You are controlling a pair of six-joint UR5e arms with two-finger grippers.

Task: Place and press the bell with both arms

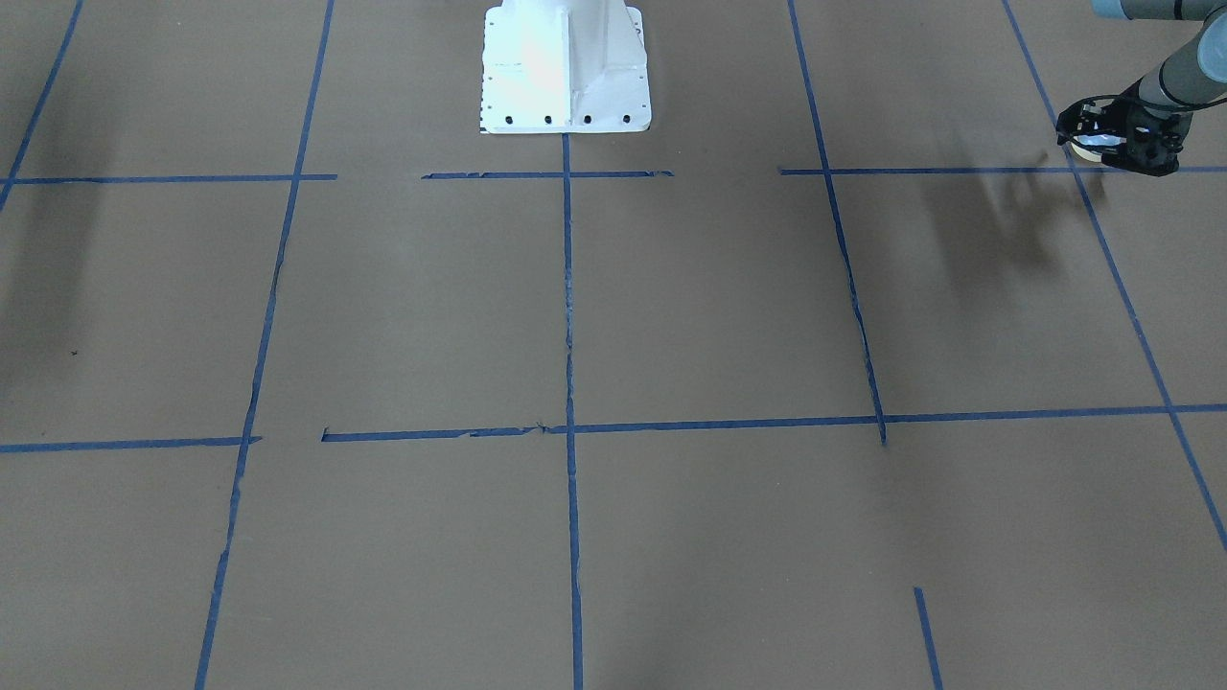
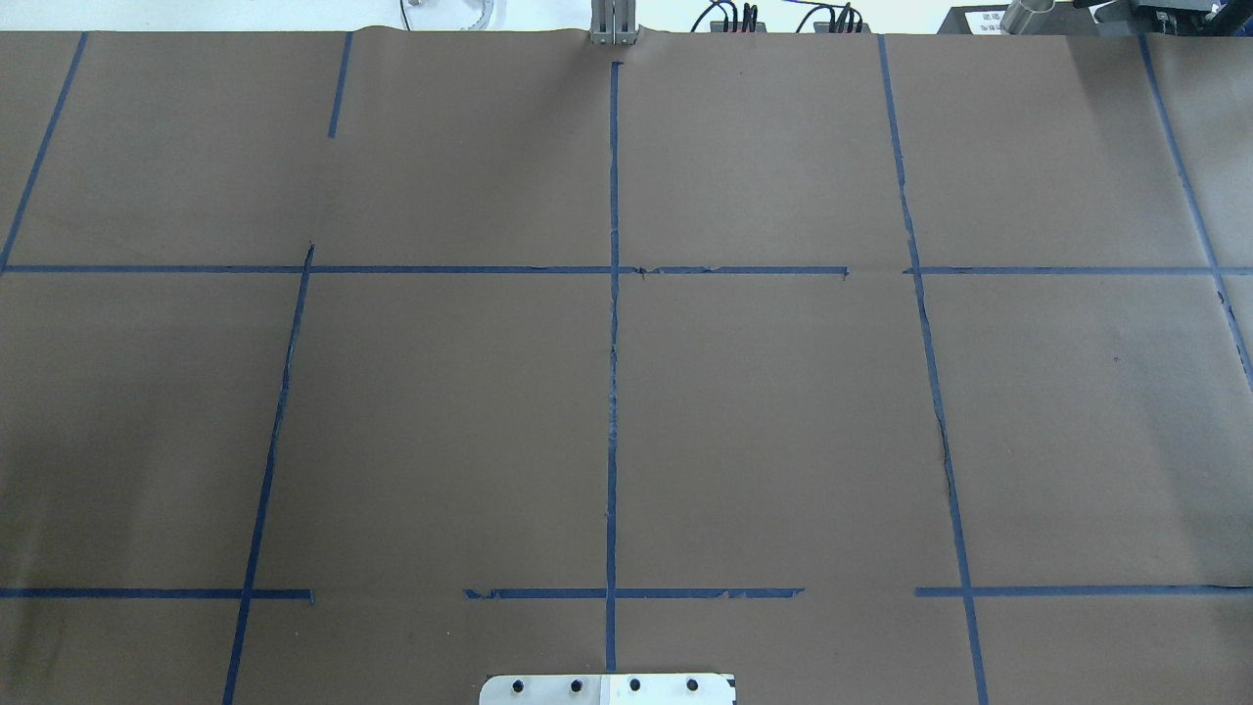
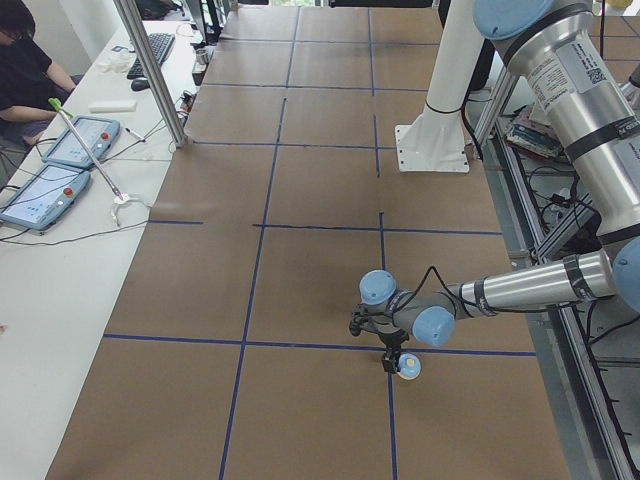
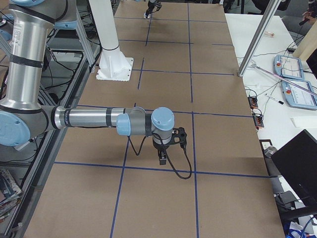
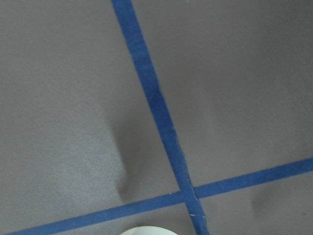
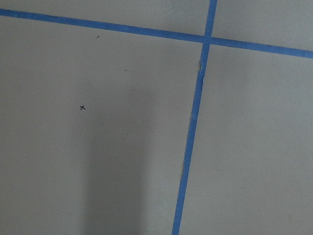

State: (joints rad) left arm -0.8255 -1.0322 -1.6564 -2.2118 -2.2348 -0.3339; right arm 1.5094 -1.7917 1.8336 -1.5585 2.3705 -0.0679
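The bell (image 3: 408, 368) is at the table's (image 2: 783, 441) end on the robot's left, just beside a crossing of blue tape (image 5: 188, 193). The front view shows its cream base (image 1: 1088, 148), and the left wrist view catches only a sliver of the cream rim (image 5: 144, 231) at the bottom edge. The left gripper (image 1: 1102, 144) points down over it with its black fingers open. I cannot tell whether the bell rests on the paper or hangs just above it. The left arm (image 3: 520, 288) reaches out low and level from the robot's side. The right gripper (image 4: 162, 157) hangs above the table, well apart from the bell, near another tape crossing. Only the side view shows it, so I cannot tell how its fingers stand. The white pedestal (image 1: 566, 67) stands mid-table at the robot's edge.
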